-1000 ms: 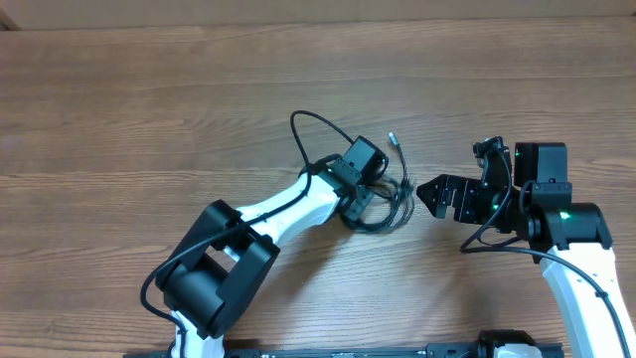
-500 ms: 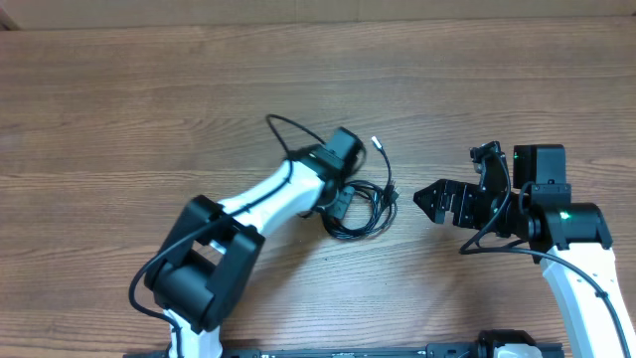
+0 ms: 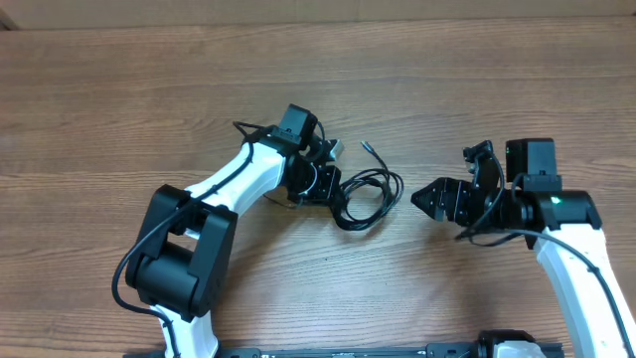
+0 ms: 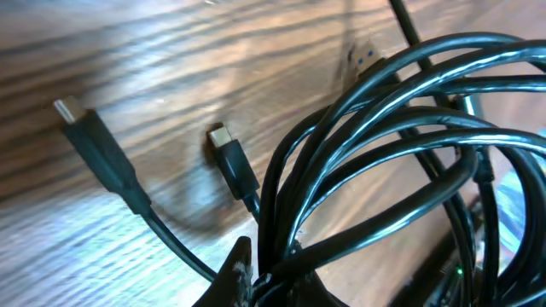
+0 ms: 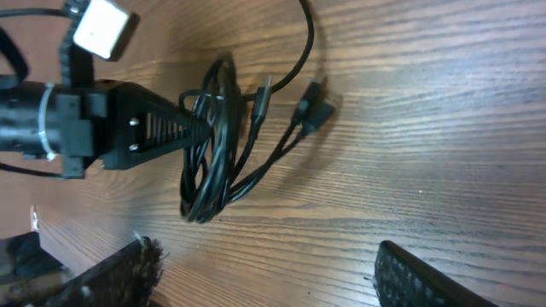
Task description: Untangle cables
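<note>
Overhead view: you are looking at a wooden table (image 3: 517,80) with a small bundle of cables (image 3: 370,196) near its middle, between the two arms.
Cables: they are looping in a loose black coil, with the free ends trailing out above and to the right of it.
Left gripper (image 3: 336,191): it is pinching the left edge of the coil, with its jaws closed tight on several strands at once.
Left wrist view: you are seeing glossy black loops fanning up and to the right from the fingertips (image 4: 247,275) at the bottom edge.
Plugs: a long plug (image 4: 90,145) and a short plug (image 4: 232,160) are held up off the wood to the left of the loops, apart from each other.
Silver-tipped end (image 3: 366,146): it is above the coil in the overhead view, well clear of both grippers.
Right gripper (image 3: 419,198): it is hovering just to the right of the coil and pointing at it, not touching any strand.
Right wrist view: its fingers (image 5: 119,275) are showing at the two bottom corners, spread wide, with only bare wood between them, so this hand is gripping nothing.
</note>
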`<state>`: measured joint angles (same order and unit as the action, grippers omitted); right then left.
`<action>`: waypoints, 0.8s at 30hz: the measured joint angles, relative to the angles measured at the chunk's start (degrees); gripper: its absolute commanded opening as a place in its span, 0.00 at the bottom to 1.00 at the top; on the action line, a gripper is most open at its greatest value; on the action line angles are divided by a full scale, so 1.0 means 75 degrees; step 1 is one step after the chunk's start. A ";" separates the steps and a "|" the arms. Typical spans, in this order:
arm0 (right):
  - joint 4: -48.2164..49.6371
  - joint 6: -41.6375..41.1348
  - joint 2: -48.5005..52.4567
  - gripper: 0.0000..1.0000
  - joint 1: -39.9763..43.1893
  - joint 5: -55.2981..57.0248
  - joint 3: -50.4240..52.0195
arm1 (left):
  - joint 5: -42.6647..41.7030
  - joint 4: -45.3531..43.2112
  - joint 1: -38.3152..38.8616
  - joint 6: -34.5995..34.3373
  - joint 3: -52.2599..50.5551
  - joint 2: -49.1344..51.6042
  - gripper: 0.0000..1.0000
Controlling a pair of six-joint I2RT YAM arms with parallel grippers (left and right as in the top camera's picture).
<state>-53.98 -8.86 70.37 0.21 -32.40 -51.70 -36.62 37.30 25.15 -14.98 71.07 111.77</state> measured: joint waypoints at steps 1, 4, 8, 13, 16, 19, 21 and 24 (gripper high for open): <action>0.0012 -0.0047 0.0085 0.76 -0.0035 -0.0015 0.0000 | -0.0073 0.0003 0.0017 -0.0020 0.0000 0.0000 0.04; 0.0055 -0.0108 0.0338 0.76 -0.0227 -0.0041 0.0000 | -0.0184 0.0003 0.0044 -0.0093 0.0000 0.0000 0.04; 0.0306 -0.0195 0.0705 0.72 -0.0752 -0.0058 0.0000 | -0.0207 0.0003 0.0050 -0.0175 0.0000 0.0000 0.04; 0.0772 -0.0236 0.0988 0.49 -0.1271 -0.0073 0.0000 | -0.0207 0.0061 0.0050 -0.0192 0.0000 0.0000 0.04; 0.1215 -0.0370 0.1090 0.43 -0.1466 -0.0026 0.0000 | -0.0207 0.0099 0.0050 -0.0192 -0.0006 0.0000 0.04; 0.1416 -0.0749 0.1291 0.40 -0.1588 0.0221 0.0000 | -0.0207 0.0122 0.0050 -0.0192 -0.0009 0.0000 0.04; 0.1483 -0.0938 0.1463 0.38 -0.1652 0.0393 0.0000 | -0.0207 0.0154 0.0050 -0.0192 -0.0009 0.0000 0.04; 0.1603 -0.1201 0.1737 0.30 -0.1746 0.0565 0.0000 | -0.0201 0.0221 0.0050 -0.0192 -0.0012 0.0000 0.04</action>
<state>-41.95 -17.87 83.40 -12.88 -28.16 -51.70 -38.13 38.96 25.52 -16.43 70.98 111.77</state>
